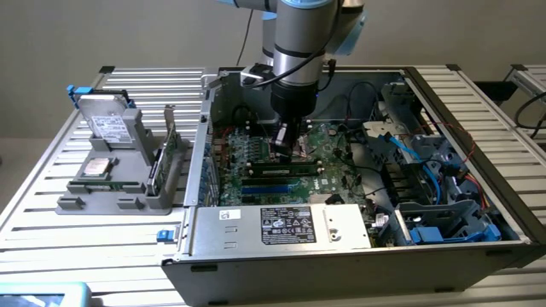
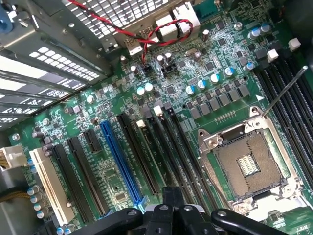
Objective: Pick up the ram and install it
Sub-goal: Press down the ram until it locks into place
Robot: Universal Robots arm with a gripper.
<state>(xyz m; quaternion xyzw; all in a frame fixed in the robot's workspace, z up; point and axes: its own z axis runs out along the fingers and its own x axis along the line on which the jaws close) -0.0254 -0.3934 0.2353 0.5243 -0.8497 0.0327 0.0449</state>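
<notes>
A thin dark-green ram stick (image 1: 286,170) with black chips stands seated in a motherboard slot with white end clips inside the open computer case (image 1: 477,173). My gripper (image 1: 288,148) hangs just above the motherboard (image 1: 328,144), slightly behind that stick and apart from it. In the wrist view my gripper (image 2: 172,197) is shut with nothing in it, over the long black memory slots (image 2: 146,156) beside the bare processor socket (image 2: 249,164). More black memory slots (image 2: 288,98) run along the far side of that socket.
A grey fixture (image 1: 128,192) at the exterior view's left holds a hard drive (image 1: 109,125), a silver processor chip (image 1: 96,167) and a tall green card (image 1: 171,144). The power supply (image 1: 282,227) fills the case's near side. Blue and red cables (image 1: 410,153) crowd its right side.
</notes>
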